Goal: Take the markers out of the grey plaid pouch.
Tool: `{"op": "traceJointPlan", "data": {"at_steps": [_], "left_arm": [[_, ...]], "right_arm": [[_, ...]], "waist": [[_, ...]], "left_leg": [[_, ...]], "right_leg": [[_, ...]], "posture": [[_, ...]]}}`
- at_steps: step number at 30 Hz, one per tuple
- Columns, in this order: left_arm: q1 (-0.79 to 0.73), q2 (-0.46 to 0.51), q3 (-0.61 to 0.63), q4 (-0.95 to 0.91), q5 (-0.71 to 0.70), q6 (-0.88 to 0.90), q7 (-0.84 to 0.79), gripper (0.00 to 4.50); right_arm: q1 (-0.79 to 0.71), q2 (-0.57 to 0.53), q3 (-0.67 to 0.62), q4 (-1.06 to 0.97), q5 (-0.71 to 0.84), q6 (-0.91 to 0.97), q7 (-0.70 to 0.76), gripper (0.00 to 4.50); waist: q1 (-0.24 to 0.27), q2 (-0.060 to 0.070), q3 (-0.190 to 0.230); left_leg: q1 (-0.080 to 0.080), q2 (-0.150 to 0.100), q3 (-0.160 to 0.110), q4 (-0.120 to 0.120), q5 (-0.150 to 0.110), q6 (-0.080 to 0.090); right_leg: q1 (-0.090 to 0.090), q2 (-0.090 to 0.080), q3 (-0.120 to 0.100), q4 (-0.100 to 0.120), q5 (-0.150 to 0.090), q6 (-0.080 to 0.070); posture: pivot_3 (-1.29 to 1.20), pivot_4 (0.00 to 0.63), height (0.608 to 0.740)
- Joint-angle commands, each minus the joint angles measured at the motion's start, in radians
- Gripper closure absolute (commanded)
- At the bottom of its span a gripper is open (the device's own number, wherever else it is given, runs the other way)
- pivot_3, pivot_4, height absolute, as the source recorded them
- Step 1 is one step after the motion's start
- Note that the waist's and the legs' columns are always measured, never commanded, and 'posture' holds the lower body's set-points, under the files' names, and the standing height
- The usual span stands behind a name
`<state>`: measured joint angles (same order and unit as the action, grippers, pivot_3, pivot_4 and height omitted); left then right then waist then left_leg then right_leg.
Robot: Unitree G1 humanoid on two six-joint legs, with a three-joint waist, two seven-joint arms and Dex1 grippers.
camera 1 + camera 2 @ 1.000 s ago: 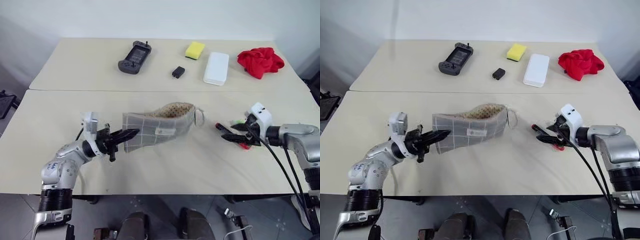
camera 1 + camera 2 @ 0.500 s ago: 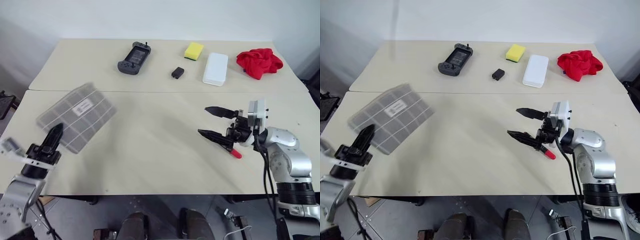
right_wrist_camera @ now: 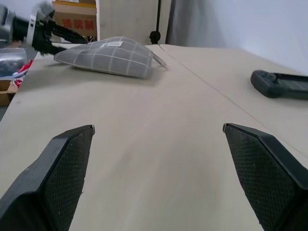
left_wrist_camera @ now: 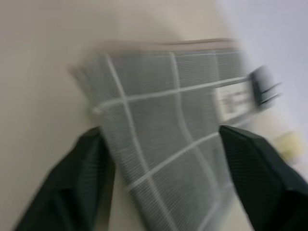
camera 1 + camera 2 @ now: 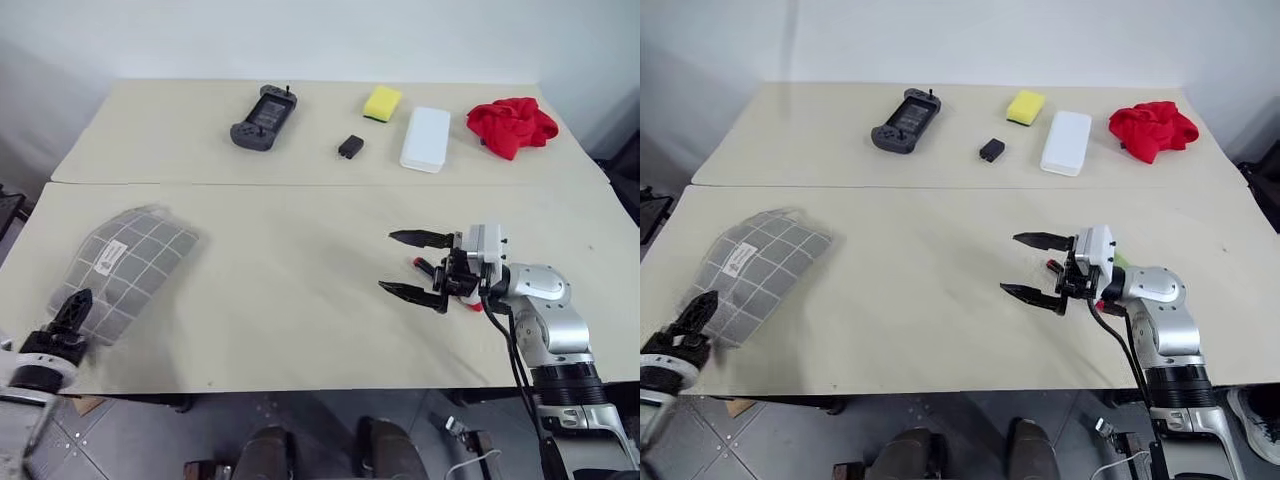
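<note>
The grey plaid pouch [image 5: 130, 268] lies flat on the near table's left end, label side up. My left gripper [image 5: 68, 312] is at the pouch's near end; in the left wrist view its fingers [image 4: 89, 168] stand wide apart, open, with the pouch [image 4: 168, 125] between and ahead of them. My right gripper [image 5: 1010, 264] hovers open over the table's right half, pointing left, with nothing between its fingers. A bit of the red marker [image 5: 1051, 266] shows just behind its fingers. A pale green marker end [image 5: 1122, 262] peeks out behind the wrist.
On the far table lie a dark game controller [image 5: 260, 117], a small black block [image 5: 350, 146], a yellow sponge [image 5: 380, 101], a white box [image 5: 425, 138] and a red cloth [image 5: 512, 124]. A seam [image 5: 300, 183] divides the two tables.
My left arm swung the pouch from the table's middle to its far left end, laid it down and opened. My right gripper moved leftward away from the markers, its jaws spreading wider.
</note>
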<state>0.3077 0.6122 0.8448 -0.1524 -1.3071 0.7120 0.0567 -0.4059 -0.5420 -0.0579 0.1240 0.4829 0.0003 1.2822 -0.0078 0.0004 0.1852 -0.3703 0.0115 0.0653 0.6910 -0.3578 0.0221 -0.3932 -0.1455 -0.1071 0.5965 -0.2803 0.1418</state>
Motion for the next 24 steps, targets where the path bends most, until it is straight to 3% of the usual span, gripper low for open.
{"op": "traceJointPlan", "data": {"at_steps": [1,3,4,8,12,16,24], "left_arm": [[0.106,0.101,-0.011,-0.039,0.209,-0.046,-0.140,0.03],[0.249,0.225,-0.060,-0.055,0.460,-0.193,-0.367,0.03],[0.280,0.243,-0.056,-0.055,0.511,-0.264,-0.474,0.03],[0.297,0.218,0.012,-0.015,0.537,-0.448,-0.775,0.03],[0.347,0.205,0.004,-0.034,0.661,-0.632,-0.988,0.03],[0.305,0.192,-0.049,-0.086,0.720,-0.682,-1.017,0.03],[0.142,0.123,-0.191,-0.098,0.816,-0.729,-0.955,0.03]], "right_arm": [[0.000,-0.021,-0.019,-0.002,0.012,-0.008,0.022,0.00],[-0.008,-0.040,-0.020,0.026,0.002,-0.017,0.043,0.00],[-0.014,-0.050,-0.020,0.040,-0.004,-0.024,0.054,0.00],[-0.031,-0.084,-0.025,0.076,-0.006,-0.028,0.086,0.00],[-0.030,-0.133,-0.037,0.078,-0.001,-0.015,0.121,0.00],[0.002,-0.180,-0.042,0.083,-0.013,-0.036,0.145,0.00],[0.041,-0.142,-0.033,0.088,-0.044,-0.097,0.113,0.00]], "waist": [[0.001,0.002,0.001],[-0.002,0.000,0.000],[-0.006,0.000,0.000],[0.000,0.003,-0.001],[0.000,0.004,-0.001],[0.000,0.004,0.000],[0.004,0.003,-0.001]], "left_leg": [[0.000,0.000,0.000,0.000,0.000,0.000],[0.000,0.000,0.002,-0.001,0.000,-0.001],[0.000,0.000,0.003,-0.001,-0.001,-0.002],[0.000,0.003,0.005,-0.003,-0.002,-0.004],[0.000,0.004,0.007,-0.006,-0.003,-0.006],[-0.001,0.005,0.016,-0.007,-0.004,-0.004],[0.000,0.005,0.019,-0.006,-0.004,-0.003]], "right_leg": [[0.000,0.000,0.000,-0.001,0.000,0.000],[-0.001,0.001,0.000,-0.001,-0.001,-0.001],[-0.002,0.003,0.000,0.000,-0.001,-0.002],[-0.005,0.004,0.000,-0.003,-0.003,-0.005],[-0.008,0.006,-0.001,0.000,-0.004,-0.007],[-0.009,0.006,0.000,-0.001,-0.004,-0.007],[-0.009,0.005,0.000,0.001,-0.003,-0.006]], "posture": [[0.00,0.150,0.740],[0.00,0.150,0.740],[0.00,0.150,0.740],[0.00,0.150,0.740],[0.00,0.150,0.740],[0.00,0.150,0.740],[0.00,0.150,0.740]]}}
